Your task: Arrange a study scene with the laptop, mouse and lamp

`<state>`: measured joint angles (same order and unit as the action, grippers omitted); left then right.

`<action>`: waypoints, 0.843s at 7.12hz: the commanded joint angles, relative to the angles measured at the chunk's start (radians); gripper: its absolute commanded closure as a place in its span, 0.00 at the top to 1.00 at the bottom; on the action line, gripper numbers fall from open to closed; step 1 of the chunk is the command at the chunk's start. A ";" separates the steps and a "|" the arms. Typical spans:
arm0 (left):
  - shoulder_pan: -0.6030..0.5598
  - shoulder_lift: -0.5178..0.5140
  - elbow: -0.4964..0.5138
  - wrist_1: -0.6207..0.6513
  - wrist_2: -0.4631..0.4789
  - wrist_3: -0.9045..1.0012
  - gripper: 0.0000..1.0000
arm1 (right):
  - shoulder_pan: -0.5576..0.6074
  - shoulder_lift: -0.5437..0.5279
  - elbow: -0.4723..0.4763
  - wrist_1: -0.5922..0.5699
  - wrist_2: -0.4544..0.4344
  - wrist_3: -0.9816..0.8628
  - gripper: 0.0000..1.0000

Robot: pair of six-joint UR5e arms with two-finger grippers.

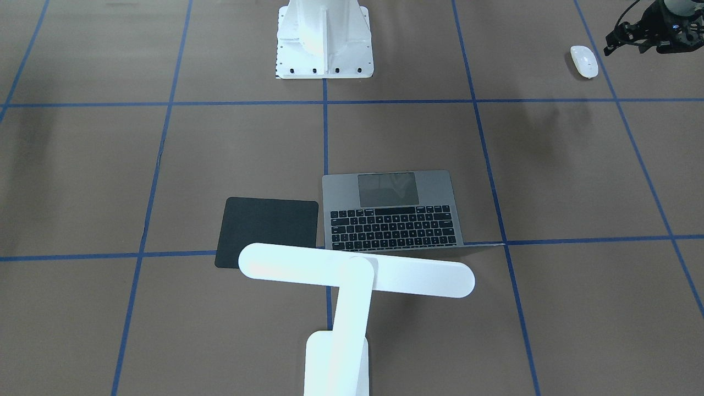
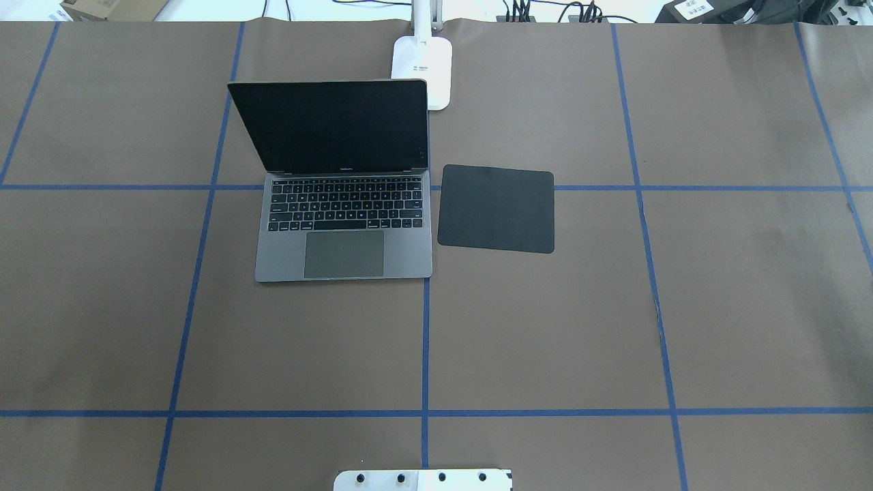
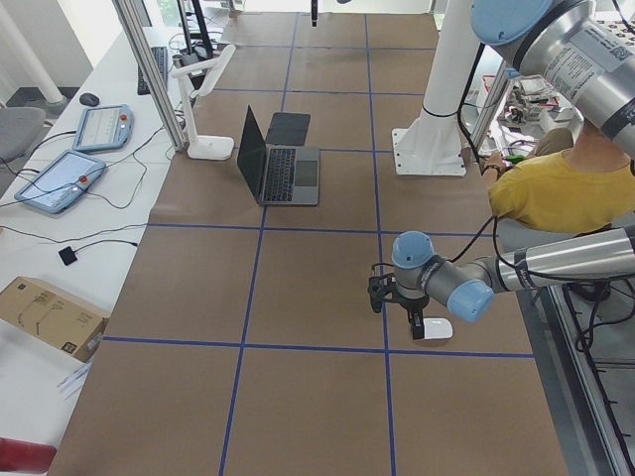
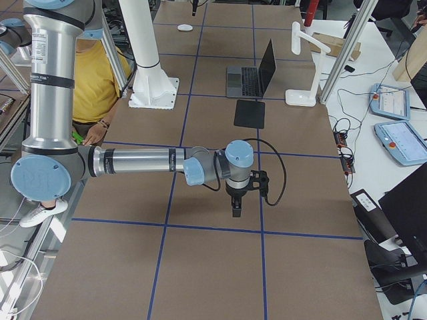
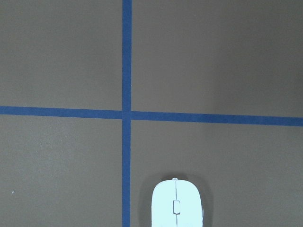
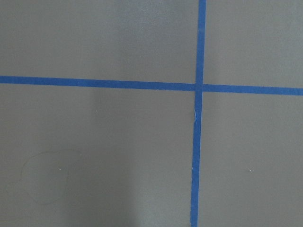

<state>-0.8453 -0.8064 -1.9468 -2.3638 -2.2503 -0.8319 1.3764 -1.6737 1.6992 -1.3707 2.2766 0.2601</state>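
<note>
Left gripper (image 3: 415,322) hangs right over the mouse (image 3: 434,328), out at the robot's left end of the table (image 2: 750,307).

Mouse sits well apart from the open laptop (image 2: 344,232), with the black pad (image 2: 496,208) just beside the laptop and the lamp (image 1: 357,269) behind it. Right gripper (image 4: 236,207) points down over bare table. Both grippers' jaws stand wide open.
</note>
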 commanded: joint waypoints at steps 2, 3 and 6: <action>0.029 -0.022 0.009 -0.008 -0.006 -0.030 1.00 | 0.001 -0.001 0.002 -0.004 0.000 -0.006 1.00; 0.046 -0.042 0.008 -0.009 -0.012 -0.071 1.00 | 0.000 -0.001 0.002 -0.005 0.000 -0.006 1.00; 0.243 -0.073 0.020 -0.065 0.000 -0.239 1.00 | -0.002 0.000 -0.001 -0.005 -0.011 -0.006 1.00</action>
<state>-0.6836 -0.8757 -1.9345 -2.4192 -2.2560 -1.0341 1.3751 -1.6749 1.6995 -1.3755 2.2683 0.2547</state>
